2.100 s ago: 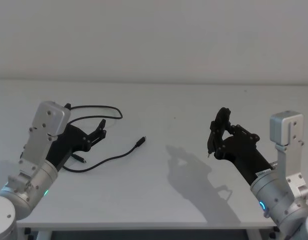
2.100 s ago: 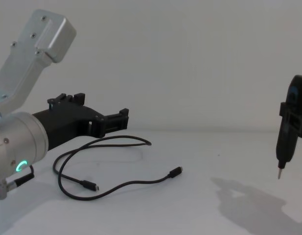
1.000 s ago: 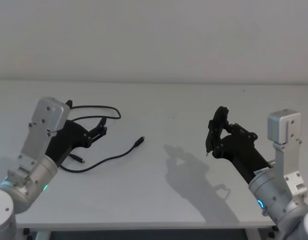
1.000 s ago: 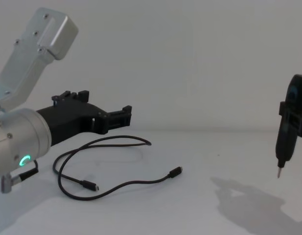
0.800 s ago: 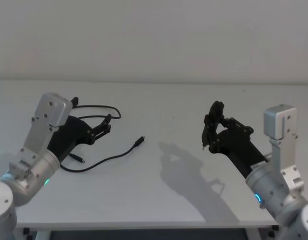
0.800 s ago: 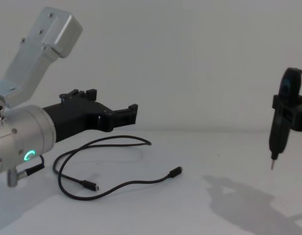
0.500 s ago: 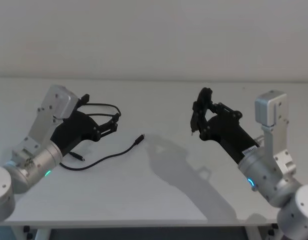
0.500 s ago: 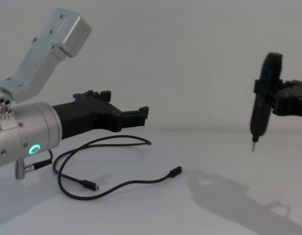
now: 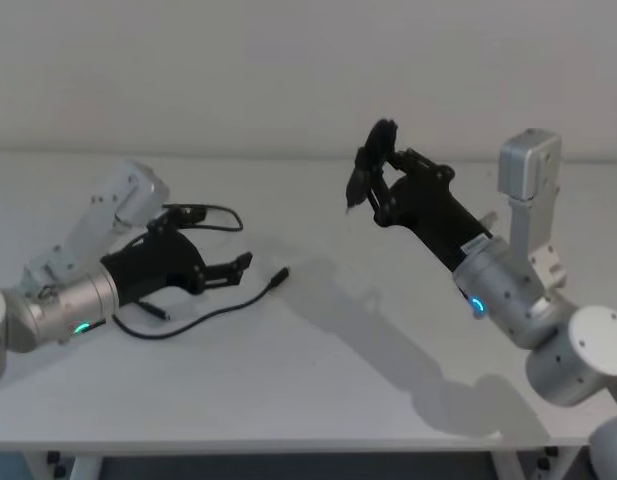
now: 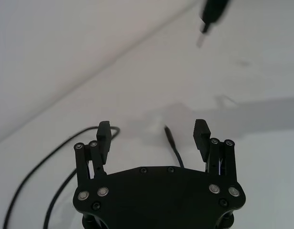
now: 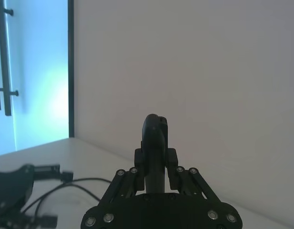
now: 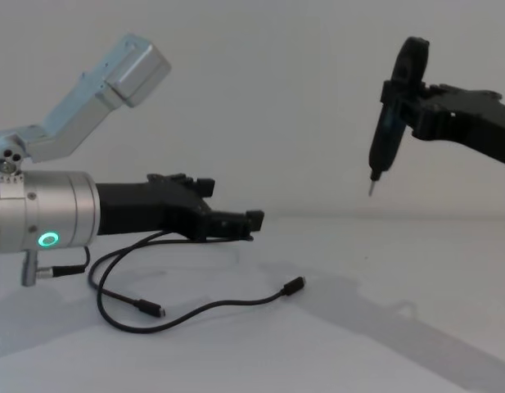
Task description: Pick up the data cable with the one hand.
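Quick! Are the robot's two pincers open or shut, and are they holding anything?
Left pincer: open, holding nothing, just above the data cable.
Right pincer: shut on a slim black pin-tipped tool, held up high.

A white table (image 9: 318, 390) spans the head view, its far edge meeting a pale wall and its front edge running along the bottom; the top is plain and smooth, crossed by soft grey shadows on the right half; on the robot's left side lies the data cable (image 12: 236, 302), thin and black, in loose open loops flat on the surface; one small plug (image 12: 295, 284) points toward the table's middle; the other plug (image 12: 154, 311) rests inside the curve of the cable, nearer the front edge.
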